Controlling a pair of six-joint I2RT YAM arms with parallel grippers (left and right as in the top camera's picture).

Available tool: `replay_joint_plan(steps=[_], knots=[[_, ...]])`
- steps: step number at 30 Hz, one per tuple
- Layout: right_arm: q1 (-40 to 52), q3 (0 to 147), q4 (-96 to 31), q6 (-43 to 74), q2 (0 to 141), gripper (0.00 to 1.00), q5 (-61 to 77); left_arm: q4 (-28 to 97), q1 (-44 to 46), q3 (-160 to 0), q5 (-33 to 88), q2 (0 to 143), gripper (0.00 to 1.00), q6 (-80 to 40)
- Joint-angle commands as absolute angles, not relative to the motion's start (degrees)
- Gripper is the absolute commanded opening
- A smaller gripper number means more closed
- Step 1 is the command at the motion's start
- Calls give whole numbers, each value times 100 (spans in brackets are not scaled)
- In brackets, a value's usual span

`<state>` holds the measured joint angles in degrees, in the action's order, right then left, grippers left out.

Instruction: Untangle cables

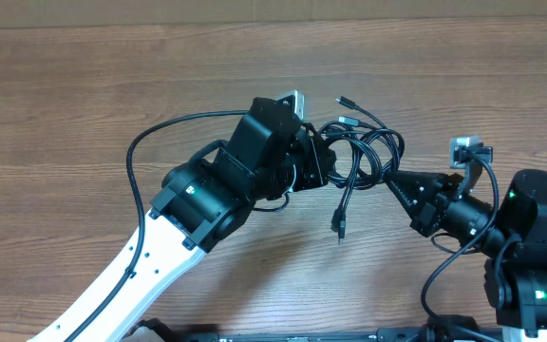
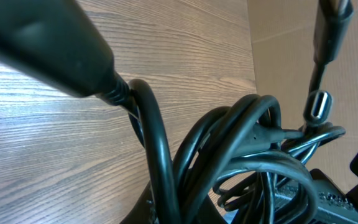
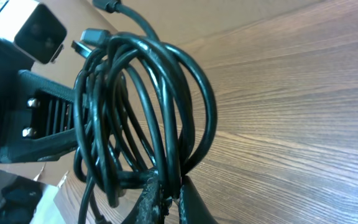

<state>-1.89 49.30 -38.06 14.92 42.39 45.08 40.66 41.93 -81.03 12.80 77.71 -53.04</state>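
The cables are thin black cords wound in loops, held well above the table between both grippers. Plug ends stick out at the top and one hangs down. My left gripper is shut on the left side of the bundle; in the left wrist view the loops fill the jaws and a metal-tipped plug shows at the right. My right gripper is shut on several strands of the right side, seen between its fingers below the loops.
The wooden table lies under everything. The left arm's own thicker black cable arcs out to the left. The left gripper's body shows behind the loops in the right wrist view.
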Motion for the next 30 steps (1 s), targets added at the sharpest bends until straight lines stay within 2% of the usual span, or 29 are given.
replay_joint_plan(steps=[1,5,13,20,27,28,29,30], knots=[[-193,5072,-3778,1122,4219,4,4840,3983,4239,-8158,1081,7752,4,-5433],[-193,5072,-3789,419,4219,4,5527,3944,4233,-8158,792,7752,4,-6036],[-193,5072,-4003,-596,4217,4,6331,3634,4233,-8158,792,7752,4,-6407],[-193,5072,-4021,-626,4219,4,6272,3444,4230,-8158,788,7752,4,-6466],[-193,5072,-4047,145,4219,4,4989,3542,4230,-8158,705,7752,4,-5671],[-193,5072,-4045,349,4219,19,4731,3542,4230,-8158,703,7752,4,-5376],[-193,5072,-4045,482,4219,25,4578,3540,4230,-8158,703,7752,4,-5201],[-193,5072,-4045,821,4219,42,4241,3546,4230,-8158,705,7752,4,-4834]])
